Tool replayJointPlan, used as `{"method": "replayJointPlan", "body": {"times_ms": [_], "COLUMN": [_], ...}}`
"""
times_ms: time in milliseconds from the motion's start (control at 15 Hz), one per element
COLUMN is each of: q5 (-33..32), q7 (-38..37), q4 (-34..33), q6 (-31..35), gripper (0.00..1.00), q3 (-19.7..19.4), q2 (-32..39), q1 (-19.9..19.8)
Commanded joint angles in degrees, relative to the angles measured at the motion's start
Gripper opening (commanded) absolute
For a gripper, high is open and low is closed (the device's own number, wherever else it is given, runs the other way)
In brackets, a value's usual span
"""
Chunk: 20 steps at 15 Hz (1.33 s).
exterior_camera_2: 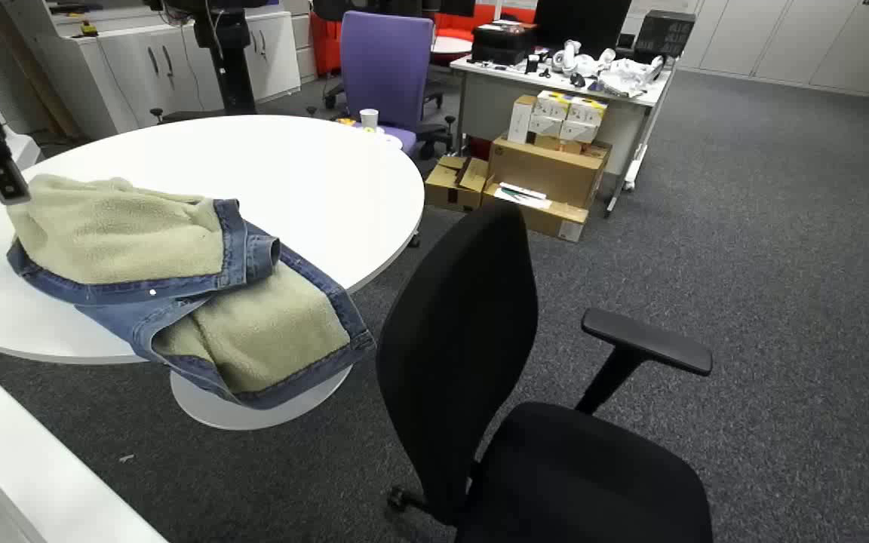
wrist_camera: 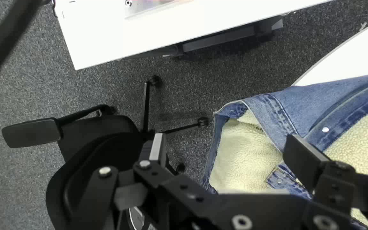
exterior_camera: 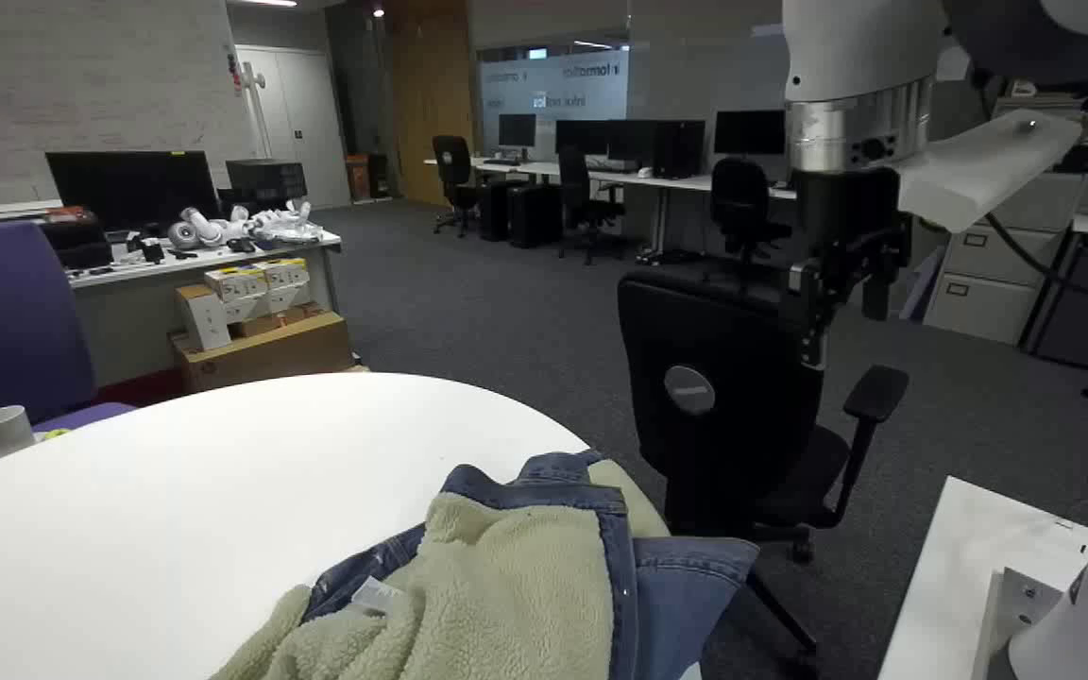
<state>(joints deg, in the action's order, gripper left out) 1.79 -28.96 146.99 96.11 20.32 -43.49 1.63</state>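
A blue denim jacket with cream fleece lining lies folded, lining up, on the round white table (exterior_camera: 251, 472). The jacket shows in both exterior views (exterior_camera: 506, 576) (exterior_camera_2: 125, 234), and part of it hangs over the table's edge. My gripper (exterior_camera: 841, 331) is open and empty, pointing down in the air above and apart from the jacket. In an exterior view one finger of the gripper (exterior_camera_2: 12, 188) shows at the left edge. In the wrist view the jaws (wrist_camera: 225, 147) are wide apart, with the jacket (wrist_camera: 244, 150) below, between and beyond the right finger.
A black office chair (exterior_camera: 714, 406) (exterior_camera_2: 465, 347) (wrist_camera: 91, 153) stands beside the table. A white bench (exterior_camera: 988, 538) (wrist_camera: 177, 35) carries the robot's base. A purple chair (exterior_camera_2: 385, 68) with a white cup (exterior_camera_2: 369, 118) stands across the table. Cardboard boxes (exterior_camera_2: 548, 173) sit by a desk.
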Motion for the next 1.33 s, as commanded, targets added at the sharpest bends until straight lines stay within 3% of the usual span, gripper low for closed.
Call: {"method": "replayJointPlan", "body": {"times_ms": [0,733,933,1267], "q5": [-0.5,-1.8,-3.0,-2.5], "q7": [-0.5,0.7,3.1,9.1], "q4": [-0.1,-0.9,-3.5,-10.8], "q6": [-0.1,2.1,6.9,14.5], "gripper": [1.00,1.00,1.00,1.00], "q3": [-0.7,-1.6,-1.2,1.8], "q2": [0.3,1.8,6.0,17.2], "q1": [0.9,0.1,0.8,6.0]}}
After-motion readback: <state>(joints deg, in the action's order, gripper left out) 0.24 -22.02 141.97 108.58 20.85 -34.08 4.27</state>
